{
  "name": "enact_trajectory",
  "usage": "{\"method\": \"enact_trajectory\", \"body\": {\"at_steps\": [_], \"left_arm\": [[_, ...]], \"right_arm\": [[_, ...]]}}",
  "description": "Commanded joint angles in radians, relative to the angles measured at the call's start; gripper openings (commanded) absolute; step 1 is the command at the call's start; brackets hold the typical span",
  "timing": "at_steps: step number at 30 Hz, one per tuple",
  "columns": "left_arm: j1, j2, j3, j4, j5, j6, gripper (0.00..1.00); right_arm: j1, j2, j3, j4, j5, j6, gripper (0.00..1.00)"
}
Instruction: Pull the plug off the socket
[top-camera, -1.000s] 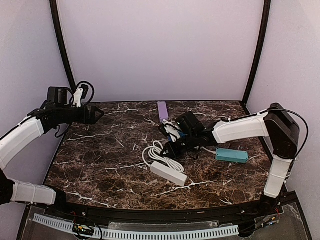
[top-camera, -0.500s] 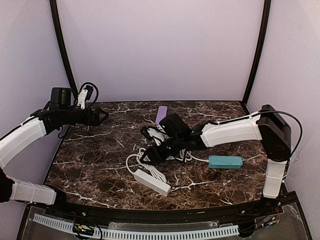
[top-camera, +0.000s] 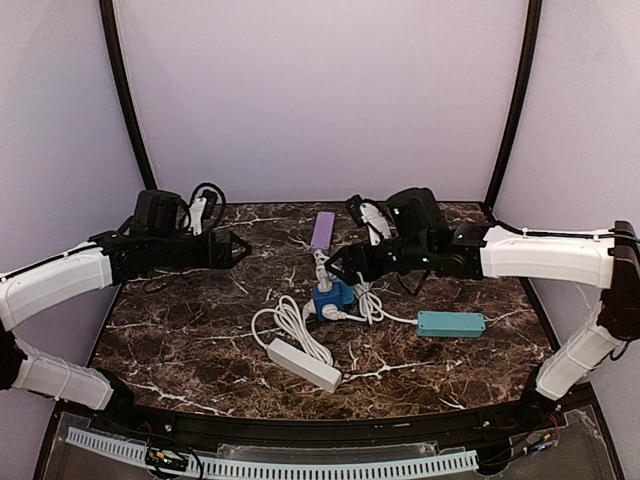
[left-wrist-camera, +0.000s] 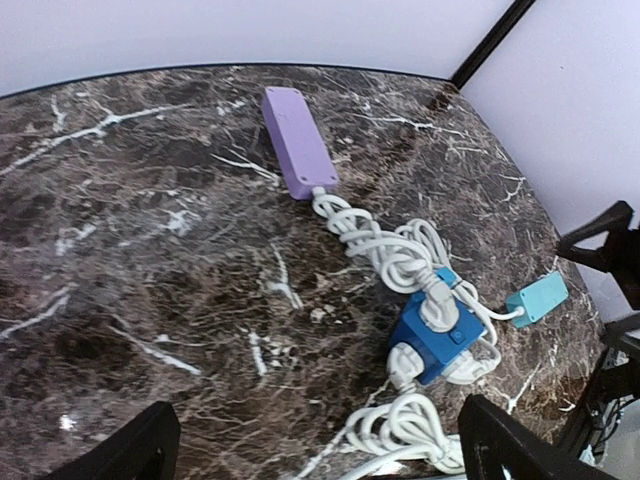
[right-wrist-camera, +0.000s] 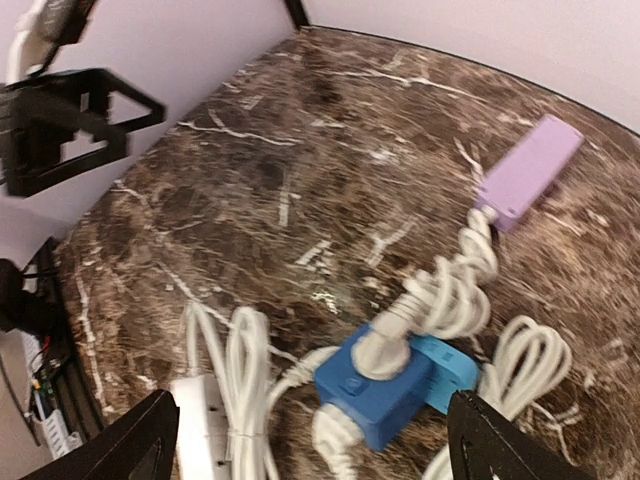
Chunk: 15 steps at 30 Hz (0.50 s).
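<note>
The socket (top-camera: 331, 299) is a small bright blue cube lying mid-table among white cords. A white plug (left-wrist-camera: 440, 305) sits in its top face, and another white plug (left-wrist-camera: 403, 365) sticks out of its side. In the right wrist view the socket (right-wrist-camera: 385, 385) lies between the spread fingers, well below them, with the top plug (right-wrist-camera: 380, 350) in it. My right gripper (top-camera: 340, 262) hovers open just behind and above the cube, holding nothing. My left gripper (top-camera: 240, 248) is open at the back left, apart from the cube (left-wrist-camera: 432, 335).
A purple power strip (top-camera: 323, 229) lies at the back centre, its coiled cord running to the cube. A teal power strip (top-camera: 450, 323) lies to the right. A white power strip (top-camera: 303, 363) with a bundled cord lies near the front. Walls enclose the table.
My right gripper has opened and lifted back to the right, uncovering the blue cube. The white and teal strips slid left earlier. My left arm has swung right toward the centre.
</note>
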Motion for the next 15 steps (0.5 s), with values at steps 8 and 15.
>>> {"method": "enact_trajectory", "body": {"at_steps": [8,15], "left_arm": [[-0.268,0.317,0.115,0.174,-0.034,-0.341,1.0],[-0.291,0.393,0.122,0.249,0.005,-0.402,1.0]], "right_arm": [[-0.108,0.125,-0.136,0.118,-0.238,0.189,0.66],[-0.096,0.198,-0.179,0.281,-0.314,0.239,0.64]]}}
